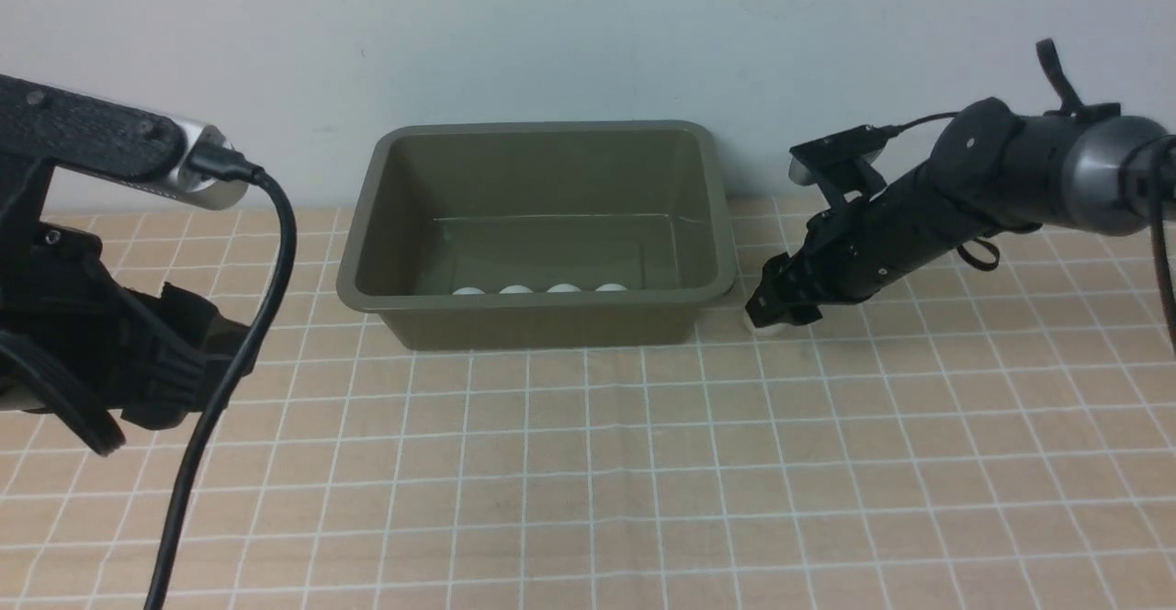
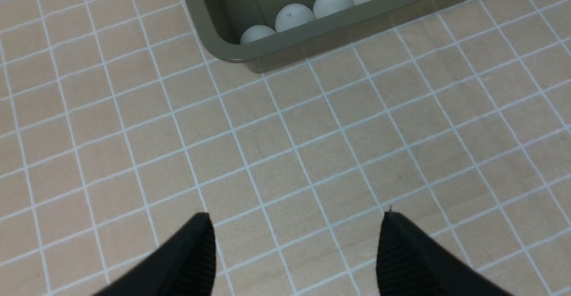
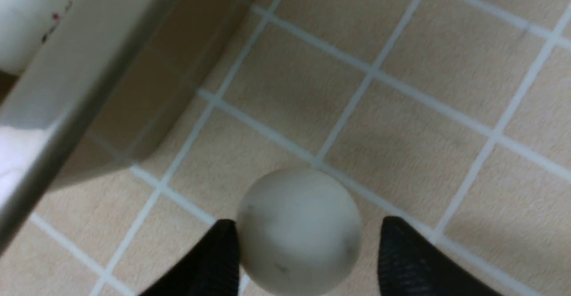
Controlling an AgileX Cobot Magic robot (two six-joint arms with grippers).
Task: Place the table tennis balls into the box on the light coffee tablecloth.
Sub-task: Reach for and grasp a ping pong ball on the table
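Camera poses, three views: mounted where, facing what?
Front: between the arms, facing forward at the box on the tablecloth; left arm, right arm show.
Left wrist: looks down at tablecloth, box corner, balls inside; open left gripper shows.
Right wrist: above a loose ball framed by the right gripper.
Shared: front and left wrist both show boxed balls.

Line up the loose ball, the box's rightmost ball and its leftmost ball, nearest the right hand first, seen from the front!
1. Loose ball: sitting inside the open right hand.
2. Rightmost ball: inside the box, by its near wall.
3. Leftmost ball: farther left in the row.
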